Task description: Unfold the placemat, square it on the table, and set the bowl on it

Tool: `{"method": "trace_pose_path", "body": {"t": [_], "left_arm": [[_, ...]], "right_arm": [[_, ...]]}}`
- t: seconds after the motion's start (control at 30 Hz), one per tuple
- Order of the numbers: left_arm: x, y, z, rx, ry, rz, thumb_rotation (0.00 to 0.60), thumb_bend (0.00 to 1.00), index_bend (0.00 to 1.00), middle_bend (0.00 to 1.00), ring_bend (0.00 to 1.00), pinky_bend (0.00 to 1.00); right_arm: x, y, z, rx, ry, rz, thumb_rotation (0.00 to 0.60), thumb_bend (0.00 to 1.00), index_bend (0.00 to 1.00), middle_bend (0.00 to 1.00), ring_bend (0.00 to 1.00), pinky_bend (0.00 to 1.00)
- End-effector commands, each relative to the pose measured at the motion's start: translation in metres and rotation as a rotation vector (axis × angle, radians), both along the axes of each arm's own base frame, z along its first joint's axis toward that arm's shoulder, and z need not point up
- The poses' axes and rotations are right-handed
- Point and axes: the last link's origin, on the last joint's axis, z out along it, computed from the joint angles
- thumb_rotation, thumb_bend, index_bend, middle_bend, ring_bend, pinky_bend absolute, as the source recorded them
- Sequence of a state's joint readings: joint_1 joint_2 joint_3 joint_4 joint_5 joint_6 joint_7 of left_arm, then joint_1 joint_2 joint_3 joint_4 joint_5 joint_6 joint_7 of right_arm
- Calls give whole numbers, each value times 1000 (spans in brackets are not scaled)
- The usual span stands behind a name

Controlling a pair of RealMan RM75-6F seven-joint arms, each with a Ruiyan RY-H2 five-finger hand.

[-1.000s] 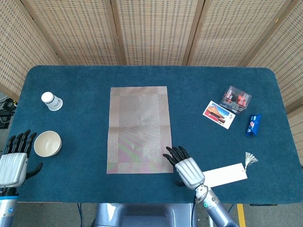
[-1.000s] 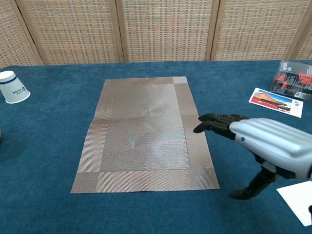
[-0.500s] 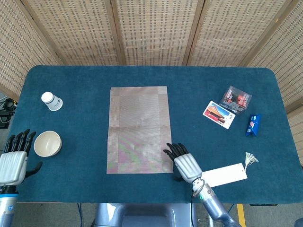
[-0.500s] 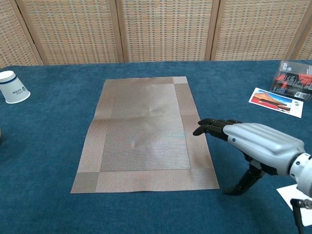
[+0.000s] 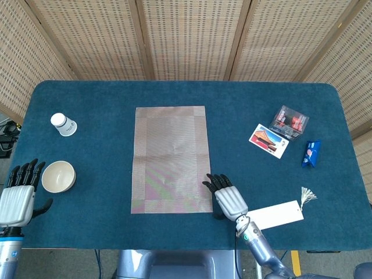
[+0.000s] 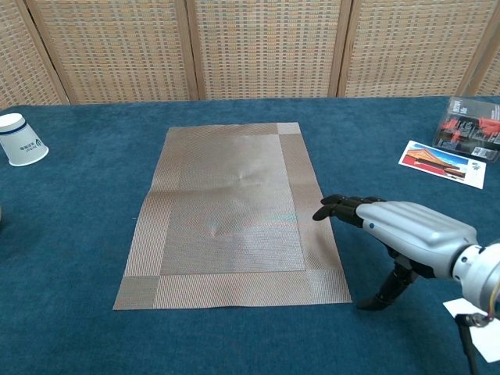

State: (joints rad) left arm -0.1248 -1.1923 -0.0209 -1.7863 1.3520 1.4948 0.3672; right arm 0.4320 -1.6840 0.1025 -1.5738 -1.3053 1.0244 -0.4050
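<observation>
The woven grey-brown placemat (image 5: 171,158) (image 6: 232,213) lies unfolded and flat in the middle of the blue table, long side running away from me. A cream bowl (image 5: 58,176) sits on the cloth near the left front edge, apart from the mat. My left hand (image 5: 19,196) hovers just left of the bowl, fingers apart, holding nothing. My right hand (image 5: 228,197) (image 6: 406,230) is held low beside the mat's near right edge, its fingertips (image 6: 326,208) at the mat's border, empty.
A white paper cup (image 5: 63,124) (image 6: 19,140) stands upside down at the left. At the right are a picture card (image 5: 268,140), a clear box (image 5: 289,121), a blue packet (image 5: 311,153) and a white bookmark with tassel (image 5: 277,214).
My right hand has come down toward the table, its fingertips at the mat's right border. The left hand, mat and bowl have not visibly moved.
</observation>
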Motion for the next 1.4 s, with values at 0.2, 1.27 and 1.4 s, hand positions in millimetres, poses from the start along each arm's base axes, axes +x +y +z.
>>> {"method": "trace_pose_path", "body": {"t": [0.2,1.27,1.4], "left_arm": [[-1,2,-1,-5,-1,7,600,242,9,0,0,0],[-3,3,1,-9,-26,14,600,242,21,0,0,0],[-2,3,1,-8,-30,13,600,242,25,0,0,0]], "right_arm": [[0,-2,-6,16,4,-1,600,85,161,0,0,0],[14,-5,-25,-1,-87,40,600,328,171,0,0,0],[16,-4,-26,-2,-106,28,600,332,171,0,0,0]]}}
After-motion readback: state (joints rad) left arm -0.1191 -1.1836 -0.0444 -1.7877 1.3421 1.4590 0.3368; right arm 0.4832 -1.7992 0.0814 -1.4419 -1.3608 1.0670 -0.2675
